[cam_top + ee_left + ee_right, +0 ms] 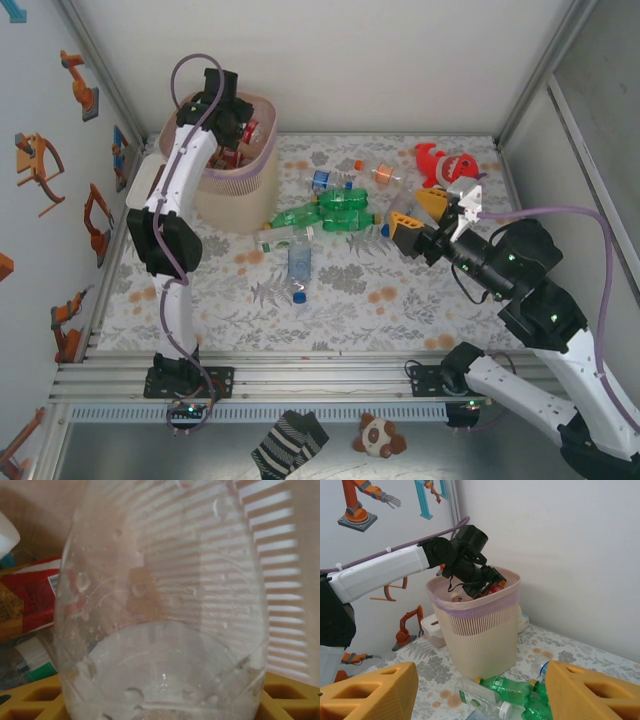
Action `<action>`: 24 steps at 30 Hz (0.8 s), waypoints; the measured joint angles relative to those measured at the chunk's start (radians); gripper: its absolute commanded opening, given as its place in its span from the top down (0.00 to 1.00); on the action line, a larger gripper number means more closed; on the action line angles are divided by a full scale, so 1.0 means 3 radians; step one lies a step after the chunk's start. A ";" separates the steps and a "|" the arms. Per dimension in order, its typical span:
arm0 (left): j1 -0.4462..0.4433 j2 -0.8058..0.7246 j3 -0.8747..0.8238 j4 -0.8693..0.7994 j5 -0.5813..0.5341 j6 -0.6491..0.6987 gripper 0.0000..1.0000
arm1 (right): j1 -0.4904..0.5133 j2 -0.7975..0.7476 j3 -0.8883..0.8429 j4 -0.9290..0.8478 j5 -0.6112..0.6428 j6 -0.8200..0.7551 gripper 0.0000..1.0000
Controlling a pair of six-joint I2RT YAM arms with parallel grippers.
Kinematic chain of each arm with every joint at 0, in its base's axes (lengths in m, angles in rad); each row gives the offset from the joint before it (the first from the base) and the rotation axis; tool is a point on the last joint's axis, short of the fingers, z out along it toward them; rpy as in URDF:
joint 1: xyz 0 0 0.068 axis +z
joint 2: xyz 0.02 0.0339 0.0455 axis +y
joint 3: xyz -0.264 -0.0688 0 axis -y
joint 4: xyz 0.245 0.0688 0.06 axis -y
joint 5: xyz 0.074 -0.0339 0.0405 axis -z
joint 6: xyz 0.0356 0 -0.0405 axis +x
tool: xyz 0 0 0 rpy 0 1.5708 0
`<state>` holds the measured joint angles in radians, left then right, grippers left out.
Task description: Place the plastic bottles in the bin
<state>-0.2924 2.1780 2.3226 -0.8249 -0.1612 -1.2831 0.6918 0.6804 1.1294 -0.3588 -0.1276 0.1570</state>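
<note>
My left gripper [232, 118] reaches down into the mouth of the pale pink and beige bin [245, 185], and the right wrist view shows it there too [481, 582]. It is opening around a clear plastic bottle [160, 605], which sits between the yellow fingers [35, 700], and the bin's ribbed wall [282, 565] shows behind it. Red-labelled bottles [30, 592] lie inside the bin. My right gripper [425, 215] hovers open and empty over the table. Below it lie green bottles [520, 689] [340, 208] and a clear bottle [299, 262].
More bottles [328, 180] [382, 175] lie behind the green ones. A red plush toy [447, 163] sits at the back right. A small white box [432, 630] stands left of the bin [477, 635]. White walls enclose the floral table.
</note>
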 measured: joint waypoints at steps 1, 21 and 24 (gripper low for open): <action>0.0008 0.0019 0.0000 -0.0018 0.0017 -0.0050 0.31 | 0.0000 -0.0005 -0.0003 -0.0005 0.0009 0.0000 0.33; 0.0027 -0.0287 0.0011 -0.0042 0.0064 -0.0196 0.26 | 0.0000 -0.0011 -0.0010 -0.0062 0.0053 -0.0001 0.33; 0.0031 -0.0404 0.0011 0.0022 0.0037 -0.0093 0.35 | 0.0000 0.0017 -0.0010 -0.0062 0.0046 -0.0001 0.33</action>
<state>-0.2832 2.0567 2.3260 -0.8185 -0.1501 -1.3109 0.6918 0.6853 1.1263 -0.3775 -0.1139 0.1566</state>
